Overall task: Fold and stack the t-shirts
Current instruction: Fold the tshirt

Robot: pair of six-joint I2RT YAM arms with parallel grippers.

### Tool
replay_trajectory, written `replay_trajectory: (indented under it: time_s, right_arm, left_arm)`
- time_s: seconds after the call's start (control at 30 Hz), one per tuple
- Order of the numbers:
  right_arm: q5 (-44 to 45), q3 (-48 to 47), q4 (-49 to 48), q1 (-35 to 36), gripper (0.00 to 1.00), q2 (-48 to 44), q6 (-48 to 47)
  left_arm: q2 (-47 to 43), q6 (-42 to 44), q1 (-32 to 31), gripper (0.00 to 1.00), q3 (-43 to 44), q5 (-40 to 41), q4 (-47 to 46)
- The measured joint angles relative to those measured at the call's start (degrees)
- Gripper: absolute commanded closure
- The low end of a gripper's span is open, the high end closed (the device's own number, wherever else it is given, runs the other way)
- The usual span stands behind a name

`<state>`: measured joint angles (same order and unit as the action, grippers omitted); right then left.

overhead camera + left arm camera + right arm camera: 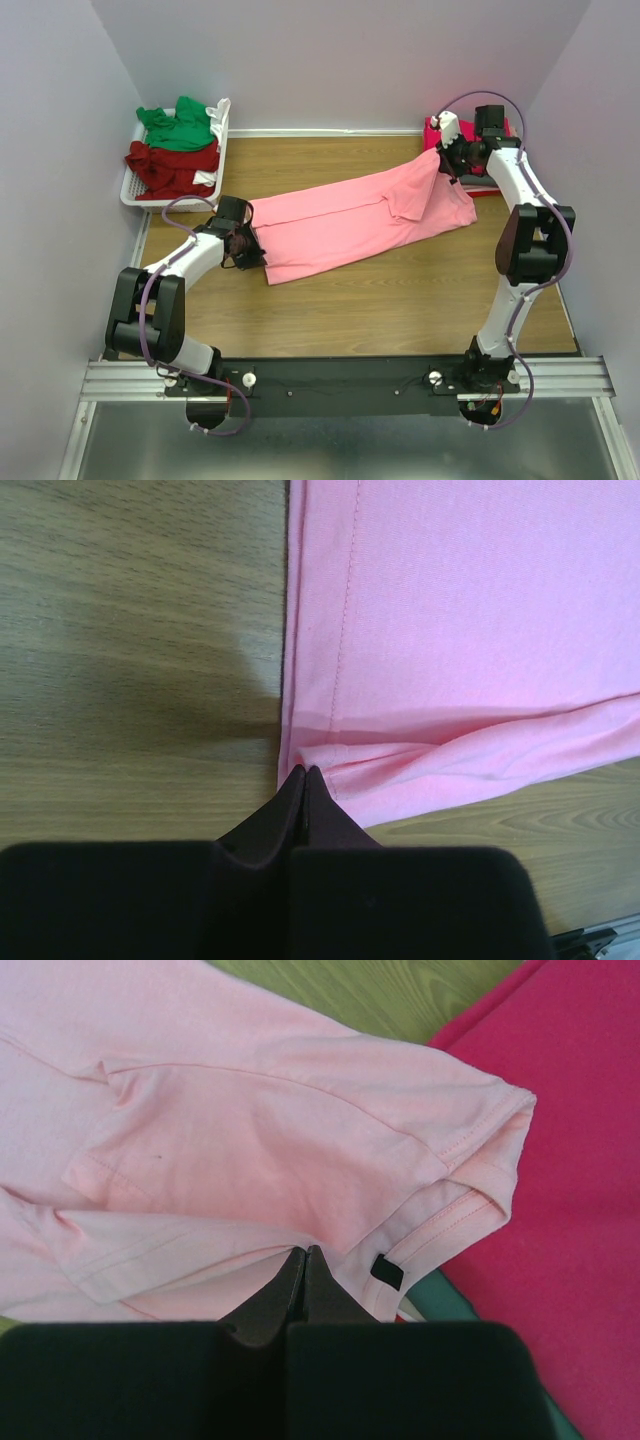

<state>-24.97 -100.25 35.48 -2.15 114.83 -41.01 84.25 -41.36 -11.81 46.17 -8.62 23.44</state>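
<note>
The left jaws are closed, their tips pressed together on the hem corner of the pink t-shirt [470,630]; the cloth is gathered into small folds right at the tips. Ahead of these jaws and off to their right, the shirt is spread flat on the bench [400,300], with the stitched hem running straight away from the tips. To the left of the jaws only bare wood is seen.

The right jaws are likewise closed and clamped on the far end of the same shirt, which is lifted slightly there. Just beside their tips, to the right, a small dark label [386,1271] is sewn at a folded edge. A sleeve is laid out ahead of the jaws. To their right, and under the raised pink cloth, a magenta t-shirt [580,1160] is spread.

From above, the pink t-shirt is seen drawn out in a long diagonal band between the two pairs of jaws. Well beyond the left jaws, a white basket [128,195] is set at the bench's far corner, with a green t-shirt [180,125] and a dark red t-shirt [170,165] heaped in it.
</note>
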Motion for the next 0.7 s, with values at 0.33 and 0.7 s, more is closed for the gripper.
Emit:
replay_trajectory:
  time_s: [0.33, 0.7]
  right_arm:
    - [0.4, -0.7, -0.3, 0.3, 0.99, 0.6, 0.6]
    - [1.3, -1.0, -0.8, 0.7, 0.99, 2.0, 1.2]
  left_arm:
    - [0.0, 0.0, 0.2, 0.96, 0.0, 0.0, 0.0]
    - [-0.8, 4.0, 2.8, 0.32, 1.2, -2.5, 0.1]
